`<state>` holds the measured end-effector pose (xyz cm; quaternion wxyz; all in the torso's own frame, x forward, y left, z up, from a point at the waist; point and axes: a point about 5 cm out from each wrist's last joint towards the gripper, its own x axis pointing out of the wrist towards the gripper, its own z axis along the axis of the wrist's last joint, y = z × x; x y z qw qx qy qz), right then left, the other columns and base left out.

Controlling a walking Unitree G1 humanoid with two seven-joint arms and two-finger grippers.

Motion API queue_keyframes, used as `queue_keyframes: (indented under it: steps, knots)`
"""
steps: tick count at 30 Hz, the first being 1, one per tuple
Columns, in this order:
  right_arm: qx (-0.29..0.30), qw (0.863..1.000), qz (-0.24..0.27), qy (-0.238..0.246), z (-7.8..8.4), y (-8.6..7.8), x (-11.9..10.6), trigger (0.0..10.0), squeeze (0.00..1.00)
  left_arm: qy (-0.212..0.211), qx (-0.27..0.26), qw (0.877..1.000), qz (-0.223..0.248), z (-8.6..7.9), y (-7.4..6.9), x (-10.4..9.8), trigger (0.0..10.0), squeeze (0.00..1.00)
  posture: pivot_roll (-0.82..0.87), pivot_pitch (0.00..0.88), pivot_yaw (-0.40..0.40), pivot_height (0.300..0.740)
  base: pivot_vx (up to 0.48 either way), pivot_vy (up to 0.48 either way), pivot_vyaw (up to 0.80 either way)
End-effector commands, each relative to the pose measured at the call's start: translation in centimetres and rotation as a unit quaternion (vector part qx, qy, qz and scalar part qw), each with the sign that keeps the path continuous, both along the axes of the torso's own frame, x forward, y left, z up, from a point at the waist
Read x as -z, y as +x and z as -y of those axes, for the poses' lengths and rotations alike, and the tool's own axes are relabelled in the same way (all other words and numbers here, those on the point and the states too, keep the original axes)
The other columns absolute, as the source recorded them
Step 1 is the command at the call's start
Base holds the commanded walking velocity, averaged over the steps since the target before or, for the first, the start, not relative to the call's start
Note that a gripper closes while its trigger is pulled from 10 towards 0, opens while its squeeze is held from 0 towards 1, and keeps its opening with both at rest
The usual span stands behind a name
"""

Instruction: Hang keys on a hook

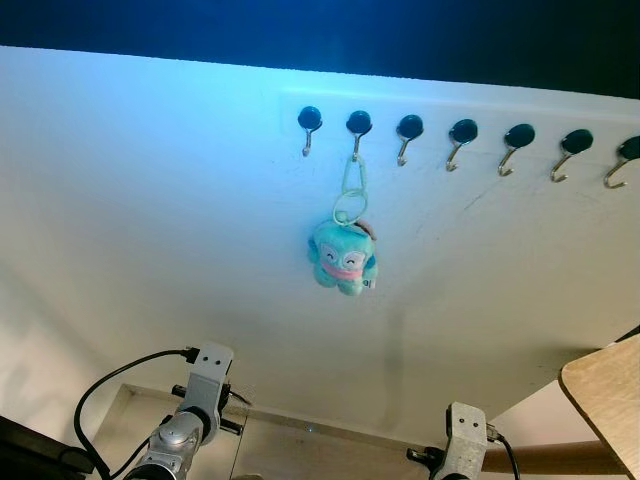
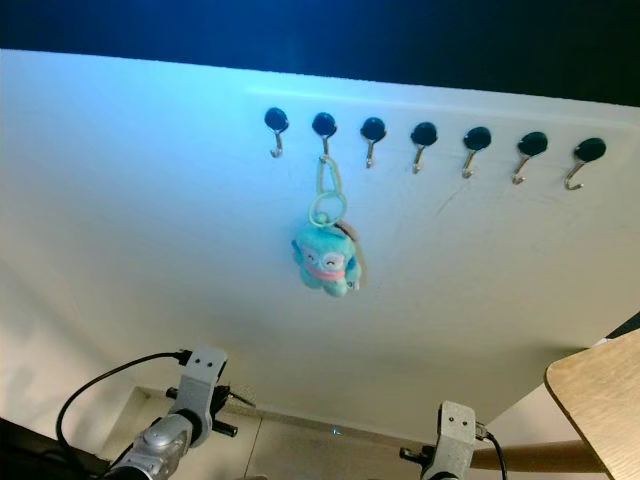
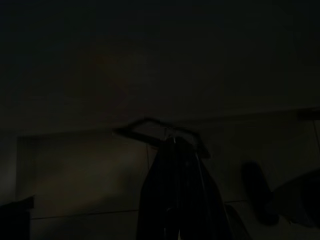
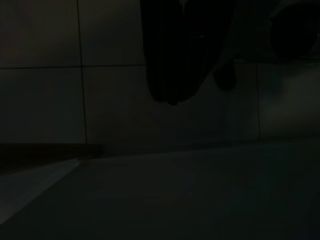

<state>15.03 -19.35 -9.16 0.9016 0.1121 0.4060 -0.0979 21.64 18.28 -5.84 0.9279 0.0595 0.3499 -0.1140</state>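
Both pincers, left (image 3: pixel 175 200) and right (image 4: pixel 172 60), hang low and we cannot tell their state, while the keychain plush (image 1: pixel 343 258) dangles upright from the second-left hook (image 1: pixel 358 126), far above us.

a row of seven hooks (image 1: pixel 405 133) runs along the white wall (image 1: pixel 150 200). the second hook from the left (image 1: pixel 358 126) is taken: a green clip (image 1: pixel 352 185) hangs from it with a teal plush charm (image 1: pixel 343 257) below, lying in front of the wall beneath that hook and its neighbours. the other six hooks are bare, with open wall under them. a wooden surface (image 1: pixel 608 395) juts in at the lower right, narrowing the way there.
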Motion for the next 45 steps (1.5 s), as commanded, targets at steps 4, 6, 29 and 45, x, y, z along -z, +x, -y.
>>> queue_keyframes:
  steps: [4,6,29,45]
  knots:
    - [0.010,1.000,0.005,-0.001,0.1,0.0,-0.1,10.0,0.00,-0.003,-0.005,1.000,-0.007,-0.3,-0.2,0.1,10.0,0.00,0.04,0.038,0.018,0.740,-0.262,0.000,0.00]
    - [0.011,1.000,0.003,-0.002,0.2,-0.1,0.0,10.0,0.00,-0.004,-0.004,1.000,-0.006,-0.2,-0.1,0.1,10.0,0.00,0.03,0.041,0.017,0.740,-0.274,0.000,0.00]
    - [0.019,1.000,-0.001,0.006,-0.1,-0.3,0.1,10.0,0.00,-0.010,0.002,1.000,-0.010,-0.1,0.1,0.0,10.0,0.00,0.03,0.047,0.026,0.740,-0.270,0.000,0.00]
    - [0.032,0.999,-0.003,0.011,-0.1,-0.5,0.2,10.0,0.00,-0.003,0.015,1.000,-0.004,0.1,0.9,-0.4,10.0,0.00,0.03,0.048,0.028,0.740,-0.100,0.000,0.00]
